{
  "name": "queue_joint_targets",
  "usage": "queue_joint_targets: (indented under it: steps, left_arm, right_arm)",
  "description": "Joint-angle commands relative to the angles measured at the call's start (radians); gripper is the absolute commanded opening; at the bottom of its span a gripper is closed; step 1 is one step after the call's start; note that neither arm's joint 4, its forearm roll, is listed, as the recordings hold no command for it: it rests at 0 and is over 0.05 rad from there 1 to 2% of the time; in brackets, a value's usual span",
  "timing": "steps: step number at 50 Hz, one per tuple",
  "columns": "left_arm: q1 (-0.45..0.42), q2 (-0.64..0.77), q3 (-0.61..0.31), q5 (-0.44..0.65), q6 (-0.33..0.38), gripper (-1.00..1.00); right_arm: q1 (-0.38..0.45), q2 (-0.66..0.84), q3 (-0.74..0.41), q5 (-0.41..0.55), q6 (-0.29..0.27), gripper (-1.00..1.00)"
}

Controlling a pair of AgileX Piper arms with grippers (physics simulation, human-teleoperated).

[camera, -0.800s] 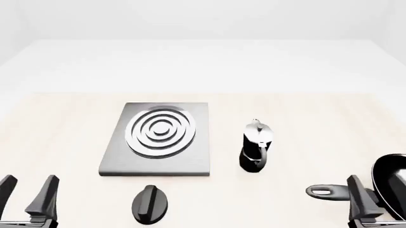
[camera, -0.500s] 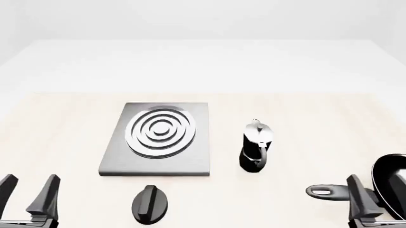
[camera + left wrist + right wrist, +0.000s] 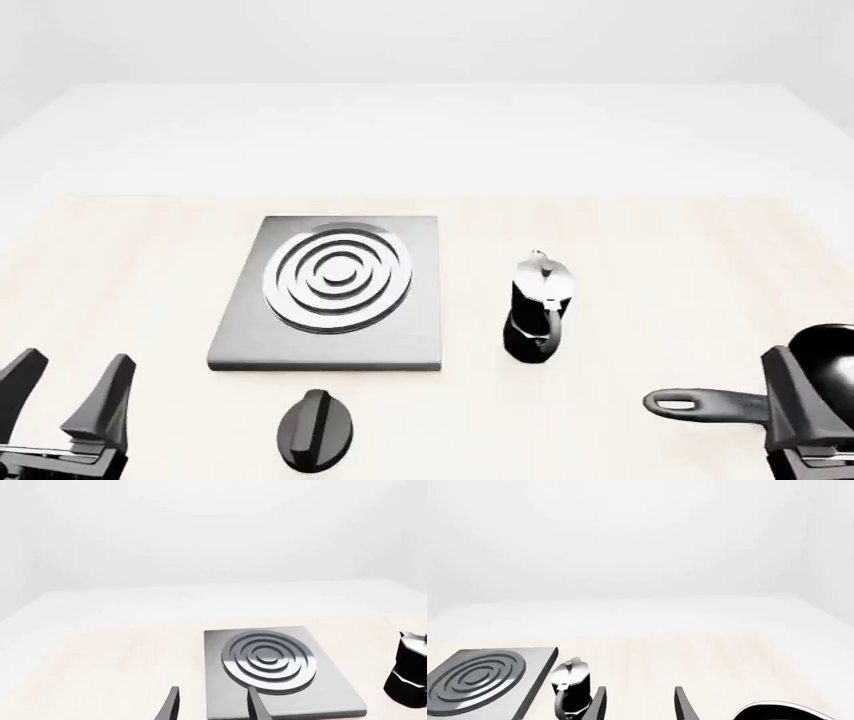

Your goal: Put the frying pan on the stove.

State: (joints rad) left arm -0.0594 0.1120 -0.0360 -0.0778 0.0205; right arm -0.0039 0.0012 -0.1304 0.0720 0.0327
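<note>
The frying pan (image 3: 817, 385) lies at the lower right of the front view, cut off by the frame edge, handle pointing left. The stove (image 3: 334, 292) sits left of centre, bare. Both grippers, right gripper (image 3: 639, 703) and left gripper (image 3: 64, 400), stand wide, holding nothing. Risk: carrying the pan across could topple the moka pot (image 3: 538, 306) between.

The left gripper (image 3: 64, 385) and the right gripper (image 3: 638, 700) have matte black fingers, thin and tapered like blades, wider near their base.
</note>
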Motion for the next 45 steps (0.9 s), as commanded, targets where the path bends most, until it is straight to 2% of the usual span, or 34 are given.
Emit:
queue_joint_targets:
  steps: [1,21,45]
  left_arm:
    - [-0.046,0.083,-0.029,-0.056,0.024,1.00]
    - [-0.201,0.311,-0.112,-0.184,0.089,1.00]
    - [-0.389,0.517,-0.244,-0.236,0.117,1.00]
  right_arm:
    - [-0.004,-0.001,-0.096,0.049,0.023,1.00]
    - [-0.023,-0.001,-0.245,0.121,0.058,1.00]
    - [-0.019,-0.001,-0.424,0.213,0.095,1.00]
